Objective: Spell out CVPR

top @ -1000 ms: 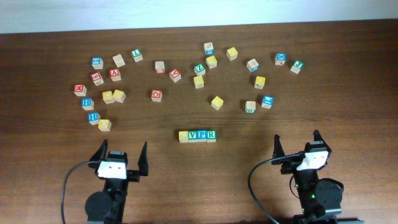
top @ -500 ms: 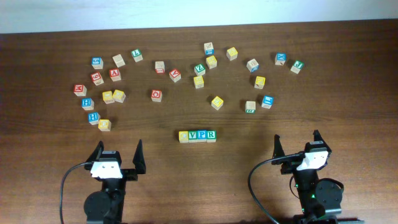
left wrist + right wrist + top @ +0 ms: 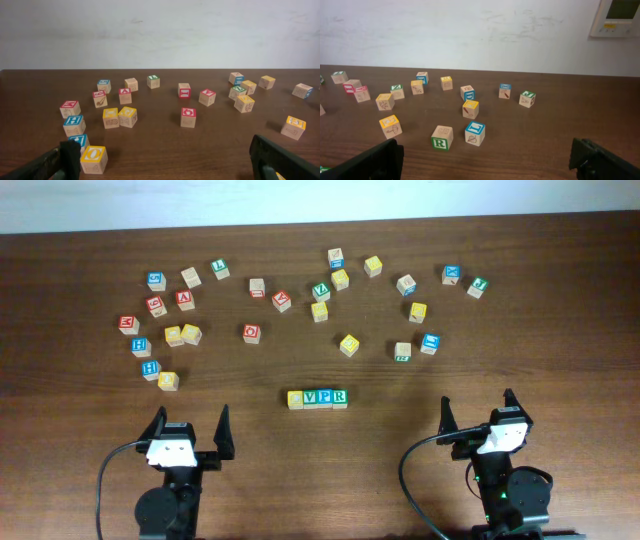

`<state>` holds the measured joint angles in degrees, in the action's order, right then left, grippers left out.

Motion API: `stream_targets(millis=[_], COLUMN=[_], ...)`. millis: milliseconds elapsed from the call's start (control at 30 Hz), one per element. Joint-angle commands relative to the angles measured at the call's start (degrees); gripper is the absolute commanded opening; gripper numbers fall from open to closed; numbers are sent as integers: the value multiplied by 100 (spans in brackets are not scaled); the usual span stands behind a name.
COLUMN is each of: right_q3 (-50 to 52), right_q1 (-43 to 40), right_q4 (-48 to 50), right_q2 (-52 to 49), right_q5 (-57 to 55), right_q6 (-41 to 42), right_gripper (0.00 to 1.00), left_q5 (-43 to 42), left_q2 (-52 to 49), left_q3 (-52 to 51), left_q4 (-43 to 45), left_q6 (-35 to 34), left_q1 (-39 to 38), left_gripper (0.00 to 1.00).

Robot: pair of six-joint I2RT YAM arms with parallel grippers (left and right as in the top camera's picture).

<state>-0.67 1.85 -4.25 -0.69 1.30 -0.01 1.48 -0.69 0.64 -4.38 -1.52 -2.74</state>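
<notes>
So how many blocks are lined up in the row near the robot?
4, side by side: a yellow block at the left end, then V, P and R. None seem hidden.

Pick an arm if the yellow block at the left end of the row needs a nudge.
Left, probably. The left fingers sit nearer the yellow block than the right fingers, which lie past the R block. Both are open and empty.

block row [image 3: 325, 397]: V P R | green block [image 3: 441, 143]: R | blue block [image 3: 73, 120]: H
</notes>
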Motion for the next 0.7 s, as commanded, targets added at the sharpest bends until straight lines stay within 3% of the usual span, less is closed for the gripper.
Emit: stream_targets(millis=[0,667], right_q3=[35,35], right_q1=[-37,-225], right_q4=[-26,-28], right_q2=[48,50], right_q5=[-50,-70], right_q6=[26,90], right_gripper=[98,98], left_q5=[-42,-39], left_q2=[39,39], left_q3=[-17,-17], left_q4=[-33,-33], left_q6=[70,70], left_q1=[35,35], left_gripper=[99,99])
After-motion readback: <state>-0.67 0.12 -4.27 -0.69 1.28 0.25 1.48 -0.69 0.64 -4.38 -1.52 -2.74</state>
